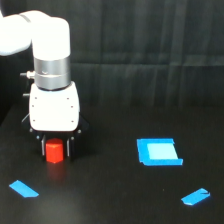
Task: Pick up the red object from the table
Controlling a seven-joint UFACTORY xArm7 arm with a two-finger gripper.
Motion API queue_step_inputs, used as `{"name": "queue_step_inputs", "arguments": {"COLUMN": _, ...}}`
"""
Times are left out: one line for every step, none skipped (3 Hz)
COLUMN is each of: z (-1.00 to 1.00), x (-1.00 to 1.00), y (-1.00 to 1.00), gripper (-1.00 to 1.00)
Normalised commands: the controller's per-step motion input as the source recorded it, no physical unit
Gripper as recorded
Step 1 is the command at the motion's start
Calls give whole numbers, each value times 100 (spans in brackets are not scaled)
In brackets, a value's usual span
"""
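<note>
The red object is a small red-orange block at the exterior view's left, on the black table. My gripper hangs straight down from the white arm, directly over the block. Its two black fingers stand at the block's left and right sides, and the jaws look open around it. The block's lower part shows below the fingertips.
A blue square piece lies on the table to the exterior view's right of the gripper. One blue tape strip lies at front left and another at front right. A dark curtain forms the backdrop.
</note>
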Motion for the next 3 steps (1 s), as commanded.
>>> {"name": "queue_step_inputs", "arguments": {"z": 8, "x": 3, "y": 4, "gripper": -98}}
{"name": "queue_step_inputs", "arguments": {"z": 21, "x": 8, "y": -6, "gripper": -100}}
{"name": "queue_step_inputs", "arguments": {"z": 100, "x": 28, "y": 2, "gripper": -100}}
